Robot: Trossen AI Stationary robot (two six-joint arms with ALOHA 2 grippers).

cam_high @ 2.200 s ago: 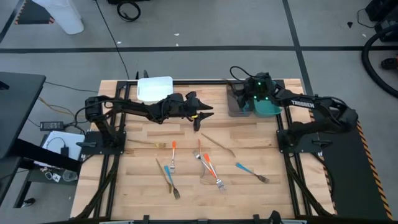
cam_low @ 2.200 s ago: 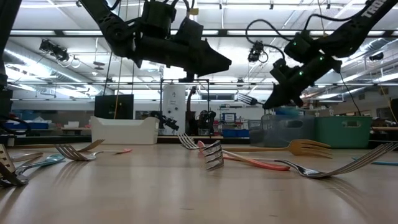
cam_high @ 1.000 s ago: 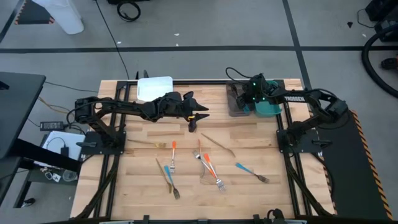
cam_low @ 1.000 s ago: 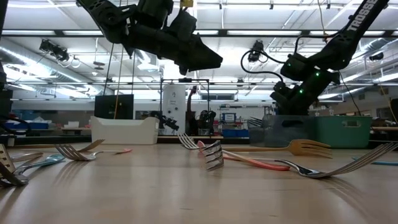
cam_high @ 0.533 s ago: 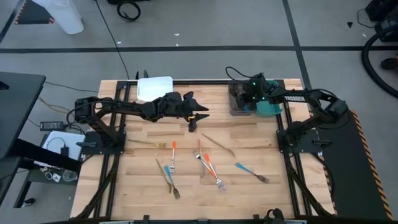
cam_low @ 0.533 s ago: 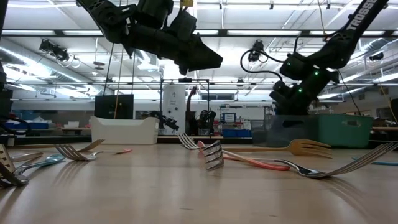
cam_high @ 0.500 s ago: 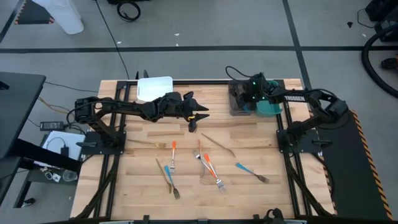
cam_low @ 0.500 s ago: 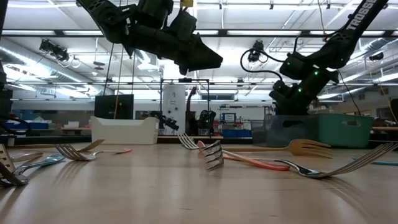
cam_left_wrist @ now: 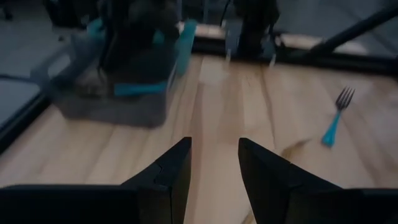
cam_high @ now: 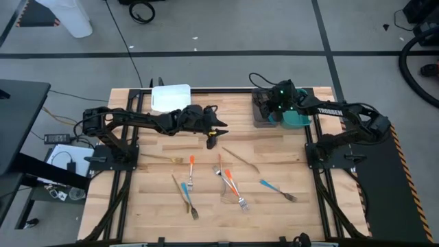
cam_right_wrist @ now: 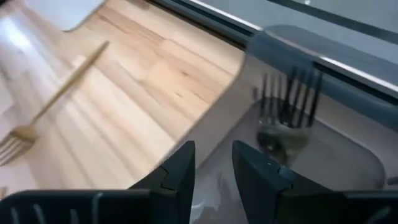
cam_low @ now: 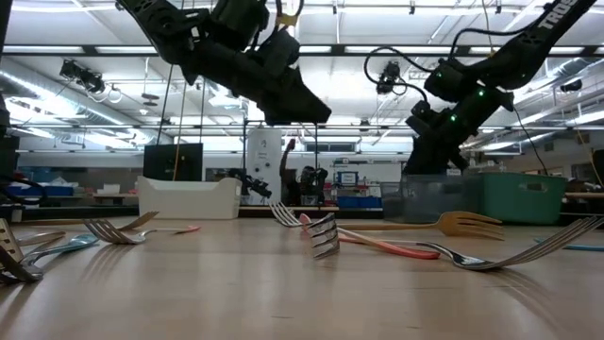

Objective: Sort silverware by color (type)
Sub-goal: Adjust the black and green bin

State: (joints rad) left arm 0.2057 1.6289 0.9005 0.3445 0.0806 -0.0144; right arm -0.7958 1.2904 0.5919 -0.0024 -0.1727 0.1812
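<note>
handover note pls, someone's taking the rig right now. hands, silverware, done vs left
Left hand: open, empty, above the table's middle.
Right hand: open, empty, over the grey bin, where a dark-tined fork already lies.
Left to sort, all on the table: orange-handled forks, blue-handled forks, gold ones.
White bin and teal bin: contents not visible.

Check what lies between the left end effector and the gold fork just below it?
High view: only bare table between the left end effector and the gold fork.
</note>
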